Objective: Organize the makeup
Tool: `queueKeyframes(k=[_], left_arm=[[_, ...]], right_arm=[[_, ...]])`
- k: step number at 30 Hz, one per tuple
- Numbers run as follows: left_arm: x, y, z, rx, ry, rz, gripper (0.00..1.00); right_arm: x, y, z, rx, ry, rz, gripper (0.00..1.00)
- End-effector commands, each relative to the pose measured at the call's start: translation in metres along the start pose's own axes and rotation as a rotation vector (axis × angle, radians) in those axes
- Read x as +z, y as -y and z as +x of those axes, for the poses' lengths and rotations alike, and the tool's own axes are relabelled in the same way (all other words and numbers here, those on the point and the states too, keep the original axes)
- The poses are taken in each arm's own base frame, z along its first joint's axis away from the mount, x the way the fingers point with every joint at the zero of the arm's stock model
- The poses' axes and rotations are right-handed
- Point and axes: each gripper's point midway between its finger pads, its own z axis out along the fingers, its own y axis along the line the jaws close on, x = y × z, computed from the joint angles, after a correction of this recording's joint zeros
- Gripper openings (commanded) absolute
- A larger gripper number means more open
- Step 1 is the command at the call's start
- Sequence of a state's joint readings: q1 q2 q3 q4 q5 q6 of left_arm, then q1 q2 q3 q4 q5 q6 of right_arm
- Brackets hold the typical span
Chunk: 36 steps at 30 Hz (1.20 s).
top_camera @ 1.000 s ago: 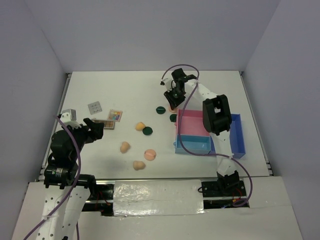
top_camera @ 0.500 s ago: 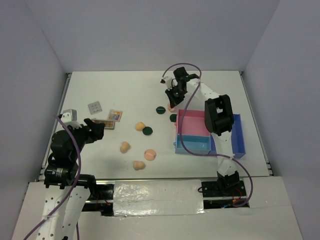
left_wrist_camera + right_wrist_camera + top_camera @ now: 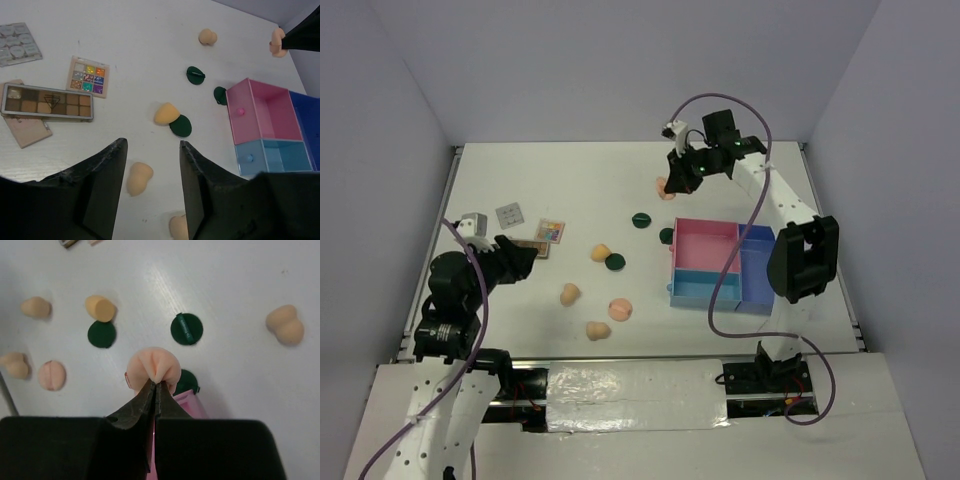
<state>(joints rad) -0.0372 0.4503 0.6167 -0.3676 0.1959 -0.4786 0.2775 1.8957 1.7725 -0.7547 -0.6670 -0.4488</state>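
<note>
Right hand [image 3: 156,384] pinches a peach pad [image 3: 153,365], half hiding a green disc [image 3: 189,380]

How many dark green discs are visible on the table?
3 dark green discs. One lies alone mid-table; one is at the tray's far-left corner; one sits against a peach sponge, nearer the arms. The tray's walls might hide others.

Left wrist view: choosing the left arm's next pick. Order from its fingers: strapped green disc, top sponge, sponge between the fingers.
1. Sponge between the fingers, bottom centre.
2. Strapped green disc, mid-frame.
3. Top sponge, upper edge.
</note>
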Motion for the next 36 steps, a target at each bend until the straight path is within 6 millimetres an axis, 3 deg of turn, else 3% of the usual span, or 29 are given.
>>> queueKeyframes(k=[1, 2, 5, 11, 12, 16, 18, 22, 29, 36], left_arm=[[0.01, 0.016, 0.002, -0.013, -0.017, 0.098, 0.59], [0.012, 0.019, 0.006, -0.019, -0.036, 0.123, 0.61], [0.02, 0.021, 0.018, -0.06, -0.087, 0.154, 0.61], [0.031, 0.024, 0.03, -0.11, -0.123, 0.191, 0.55], [0.032, 0.025, 0.033, -0.128, -0.129, 0.196, 0.54], [0.04, 0.032, 0.041, -0.16, -0.156, 0.219, 0.4], [0.044, 0.037, 0.042, -0.165, -0.16, 0.228, 0.39], [0.054, 0.05, 0.056, -0.166, -0.207, 0.238, 0.4], [0.068, 0.059, 0.077, -0.156, -0.264, 0.184, 0.54], [0.085, 0.077, 0.104, -0.113, -0.349, 0.164, 0.55]], right_arm=[[-0.022, -0.012, -0.003, -0.033, 0.06, -0.034, 0.02], [-0.032, -0.016, -0.004, -0.041, 0.073, -0.025, 0.03], [-0.047, -0.016, 0.018, -0.03, 0.051, -0.001, 0.04], [-0.062, -0.018, 0.06, -0.069, -0.021, 0.07, 0.07], [-0.059, -0.019, 0.076, -0.054, -0.048, 0.072, 0.07], [-0.056, -0.012, 0.101, -0.019, -0.096, 0.129, 0.11], [-0.053, -0.005, 0.113, 0.003, -0.122, 0.165, 0.14], [-0.045, 0.004, 0.126, 0.052, -0.139, 0.187, 0.19], [-0.033, 0.014, 0.138, 0.087, -0.162, 0.2, 0.34], [-0.03, 0.016, 0.142, 0.104, -0.167, 0.202, 0.41]])
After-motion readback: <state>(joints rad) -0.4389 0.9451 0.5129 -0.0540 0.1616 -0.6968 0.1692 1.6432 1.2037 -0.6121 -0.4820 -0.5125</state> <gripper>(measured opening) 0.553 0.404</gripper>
